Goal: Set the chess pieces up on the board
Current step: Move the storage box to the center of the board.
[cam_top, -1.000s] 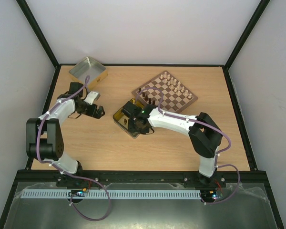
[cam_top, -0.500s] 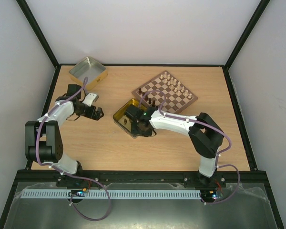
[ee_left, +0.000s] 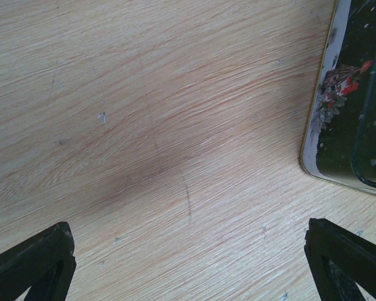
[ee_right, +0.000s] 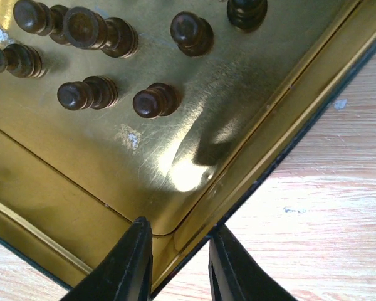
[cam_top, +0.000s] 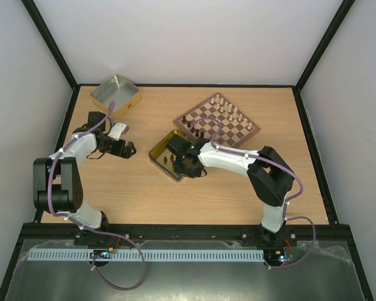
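Note:
The board lies at the back right, with cream chess pieces along its far edge and a few dark ones near its left corner. More dark pieces lie in the yellow-gold tin, left of the board. My right gripper straddles the tin's near wall, one finger inside and one outside, closing on it. My left gripper is open and empty just above bare wood, left of the tin.
A silver tin stands at the back left corner. Black frame rails border the table on all sides.
My right gripper has shifted slightly right at the tin's near wall. My left arm has barely moved.

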You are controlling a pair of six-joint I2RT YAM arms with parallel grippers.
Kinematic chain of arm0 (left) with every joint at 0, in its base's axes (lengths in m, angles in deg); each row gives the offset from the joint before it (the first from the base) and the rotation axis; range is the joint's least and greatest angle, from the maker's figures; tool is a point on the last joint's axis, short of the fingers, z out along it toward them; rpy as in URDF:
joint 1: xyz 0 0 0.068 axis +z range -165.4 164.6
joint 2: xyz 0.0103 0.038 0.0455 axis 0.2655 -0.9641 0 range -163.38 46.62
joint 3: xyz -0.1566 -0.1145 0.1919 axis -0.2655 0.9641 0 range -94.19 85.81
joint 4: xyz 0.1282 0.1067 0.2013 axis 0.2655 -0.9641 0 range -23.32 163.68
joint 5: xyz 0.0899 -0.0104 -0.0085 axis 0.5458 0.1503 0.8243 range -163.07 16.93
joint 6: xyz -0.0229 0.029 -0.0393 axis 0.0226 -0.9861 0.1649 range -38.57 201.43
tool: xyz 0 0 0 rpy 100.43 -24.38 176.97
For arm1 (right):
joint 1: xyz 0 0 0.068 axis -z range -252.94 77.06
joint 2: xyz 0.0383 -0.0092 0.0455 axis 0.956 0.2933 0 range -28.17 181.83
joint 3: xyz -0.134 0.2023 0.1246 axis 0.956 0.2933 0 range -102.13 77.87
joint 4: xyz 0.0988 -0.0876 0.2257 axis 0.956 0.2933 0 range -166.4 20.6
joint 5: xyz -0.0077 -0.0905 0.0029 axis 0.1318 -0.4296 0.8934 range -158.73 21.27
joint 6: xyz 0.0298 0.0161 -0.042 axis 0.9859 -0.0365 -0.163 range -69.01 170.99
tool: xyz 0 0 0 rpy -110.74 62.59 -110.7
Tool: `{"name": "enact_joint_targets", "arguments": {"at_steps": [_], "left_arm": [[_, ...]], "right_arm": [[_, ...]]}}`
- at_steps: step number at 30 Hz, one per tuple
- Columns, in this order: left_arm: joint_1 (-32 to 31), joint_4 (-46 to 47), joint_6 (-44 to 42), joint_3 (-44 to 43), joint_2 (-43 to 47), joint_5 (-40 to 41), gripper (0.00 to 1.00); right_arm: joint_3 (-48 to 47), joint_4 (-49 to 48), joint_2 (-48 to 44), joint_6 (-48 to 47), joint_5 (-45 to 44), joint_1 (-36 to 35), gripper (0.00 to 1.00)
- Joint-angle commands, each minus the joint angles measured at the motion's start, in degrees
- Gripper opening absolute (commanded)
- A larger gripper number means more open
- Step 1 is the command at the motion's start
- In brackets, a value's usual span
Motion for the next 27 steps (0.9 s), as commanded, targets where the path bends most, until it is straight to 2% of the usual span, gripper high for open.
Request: {"name": "enact_joint_targets", "arguments": {"at_steps": [1,5,14,27], "left_arm": [[0.8,0.3,-0.8,-0.1,-0.9,-1.1,1.00],[1.1,0.5,-0.9,0.1,-1.4,-1.2,1.00],[1.4,0.8,-1.0,-0.3,-2.5,-1.8,1.00],[1.4,0.6,-0.9,-2.2,-4.5,-3.0,1.00]], "right_arm": [[2.3,-0.3,0.3,0.3,0.3,0.3,0.20],[5.7,-0.1,-2.2,0.5,-0.1,0.4,0.15],[15.0,1.4,-11.0,2.6,0.0,0.4,0.15],[33.4,6.4,-33.0,11.4,-0.1,0.4,0.11]]}}
